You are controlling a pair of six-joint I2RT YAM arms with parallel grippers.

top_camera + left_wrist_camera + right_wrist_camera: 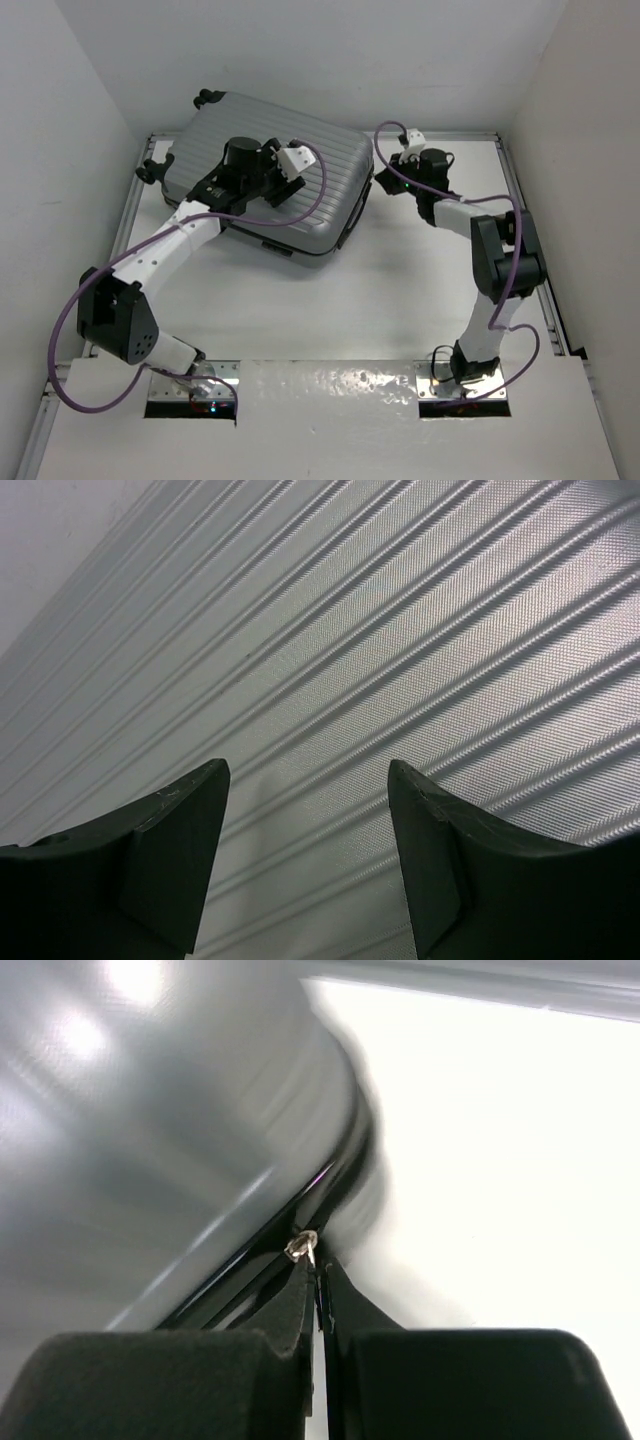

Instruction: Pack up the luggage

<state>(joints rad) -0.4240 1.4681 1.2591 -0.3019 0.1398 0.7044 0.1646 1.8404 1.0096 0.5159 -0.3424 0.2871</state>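
Note:
The luggage [300, 160] is a silver-grey ribbed hard-shell suitcase lying closed at the back left of the table. My left gripper [290, 170] hovers over its top shell with its jaws open and empty; the ribbed shell [400, 630] fills the left wrist view between the fingers [180, 850]. My right gripper [385, 180] is at the suitcase's right corner, shut on the metal zipper pull [303, 1248] at the dark zip seam [330, 1185] between the two shells.
White walls enclose the table on the left, back and right. Black wheels stick out on the suitcase's left. The white tabletop [400, 290] lies between the suitcase and the arm bases.

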